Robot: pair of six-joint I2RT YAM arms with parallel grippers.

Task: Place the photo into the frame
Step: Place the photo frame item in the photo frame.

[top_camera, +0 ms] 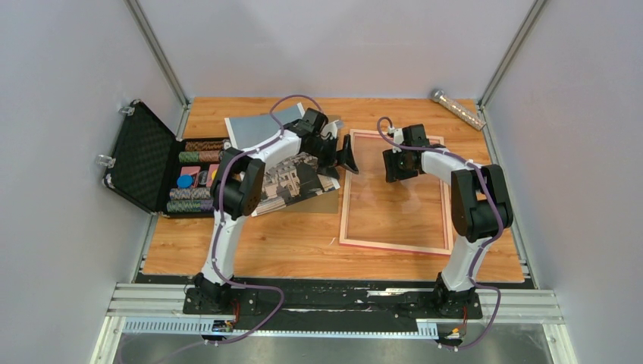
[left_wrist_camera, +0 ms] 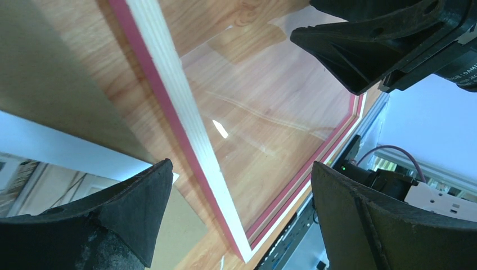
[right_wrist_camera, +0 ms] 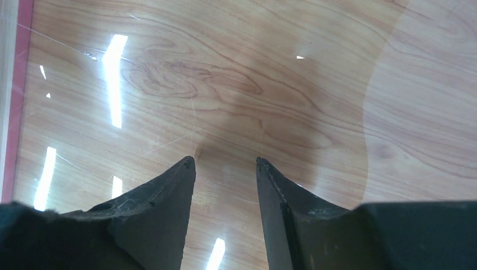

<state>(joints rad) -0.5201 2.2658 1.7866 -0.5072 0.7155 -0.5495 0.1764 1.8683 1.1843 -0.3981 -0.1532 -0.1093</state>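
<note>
- Two grippers are here, one on each arm. The left gripper (top_camera: pixel 339 156) has its two fingers spread very wide, with nothing between them. It hangs over the left rail of the frame (top_camera: pixel 394 246), near the far corner.
- The right gripper (top_camera: pixel 396 168) has its fingers partly apart, and nothing is pinched between them. It hangs over the clear middle of the frame.
- One black case (top_camera: pixel 136 155) lies open at the far left. Rows of chips (top_camera: pixel 199 157) sit in it. They are too small to count.
- The grey area at the back is the sky of the photo. The left arm hides a part of it.
- One photo (top_camera: pixel 297 176) lies flat on the table (top_camera: pixel 303 243), left of the frame and not in it. It shows buildings. The left arm hides part of it. Its right edge is just beside the frame, but I cannot tell if the two touch.
- One plain brown board (left_wrist_camera: pixel 50 79) shows next to the photo in the left wrist view. Its edges are cut off there, so its shape is hard to make out.
- One frame lies flat, right of the middle. It has four thin pink rails. The wood of the table shows through its clear pane. The right arm covers part of the right rail.
- One shiny tube (top_camera: pixel 459 108) lies in the far right corner, well apart from the rest.
</note>
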